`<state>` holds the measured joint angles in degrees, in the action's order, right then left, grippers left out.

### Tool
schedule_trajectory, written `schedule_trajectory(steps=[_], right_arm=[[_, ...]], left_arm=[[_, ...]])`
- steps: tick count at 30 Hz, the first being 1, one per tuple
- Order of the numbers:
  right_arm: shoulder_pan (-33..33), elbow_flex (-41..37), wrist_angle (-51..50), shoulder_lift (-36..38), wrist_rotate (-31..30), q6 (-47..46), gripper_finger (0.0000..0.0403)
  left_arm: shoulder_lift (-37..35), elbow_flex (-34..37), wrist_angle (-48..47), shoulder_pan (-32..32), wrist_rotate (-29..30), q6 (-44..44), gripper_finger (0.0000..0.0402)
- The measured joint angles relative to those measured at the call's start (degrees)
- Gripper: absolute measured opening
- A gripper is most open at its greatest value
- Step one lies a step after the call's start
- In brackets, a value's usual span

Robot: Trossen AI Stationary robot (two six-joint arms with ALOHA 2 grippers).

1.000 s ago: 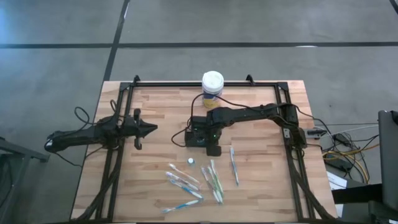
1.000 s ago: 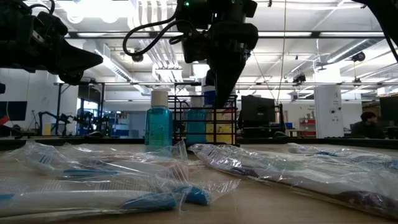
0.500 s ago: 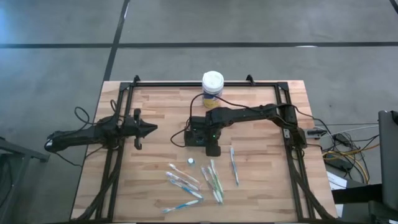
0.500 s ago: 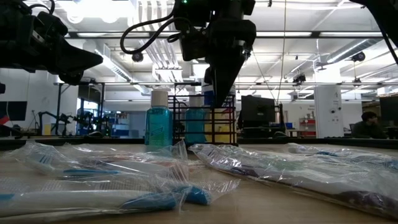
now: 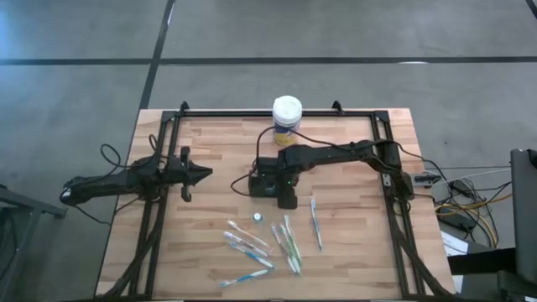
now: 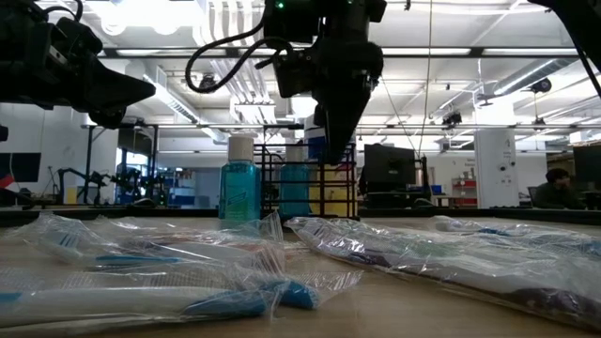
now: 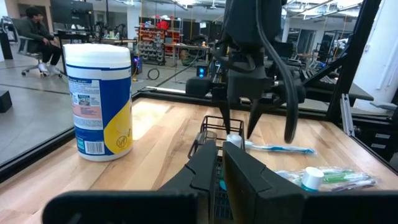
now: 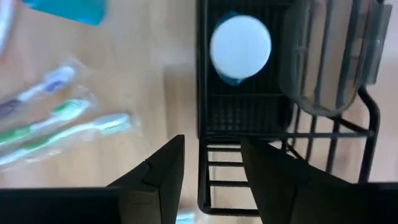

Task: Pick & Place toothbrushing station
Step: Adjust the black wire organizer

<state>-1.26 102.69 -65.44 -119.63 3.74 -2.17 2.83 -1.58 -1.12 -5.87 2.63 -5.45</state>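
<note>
I see the wooden table carrying a black frame around its edges, and I place everything else by the black caddy standing near the table's middle. My right arm reaches in from the right side and its gripper hangs straight down over the caddy, fingers spread apart with one wire wall of the caddy between them, grasping nothing. My left arm waits well to the left of the caddy, its gripper pointing toward it with the fingers pressed together on nothing. Behind the caddy, at the table's far edge, stands a white-lidded canister with a yellow label. Inside the caddy I see a white-capped blue bottle in one compartment. In front of the caddy lie wrapped toothbrushes, scattered, and one more blue bottle stands among them, near the caddy but apart from it.
</note>
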Motion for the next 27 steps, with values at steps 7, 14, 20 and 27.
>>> schedule_trajectory(steps=[7,14,20,27], right_arm=[[0.38,0.0,-0.34,0.13,-0.87,0.32,0.0155],[0.95,0.0,-0.45,0.76,-0.93,0.22,0.0155],[1.14,0.0,-0.44,2.73,-0.93,0.04,0.0163],[2.52,-1.3,3.93,8.34,-7.09,-0.62,0.0178]], left_arm=[[0.0,0.0,0.01,0.0,0.0,0.0,0.0035],[0.0,0.0,0.01,0.0,0.0,-0.12,0.0035],[0.0,0.0,0.01,0.0,0.0,-0.28,0.0035],[0.0,0.0,-0.01,0.0,-0.01,-0.38,0.0035]])
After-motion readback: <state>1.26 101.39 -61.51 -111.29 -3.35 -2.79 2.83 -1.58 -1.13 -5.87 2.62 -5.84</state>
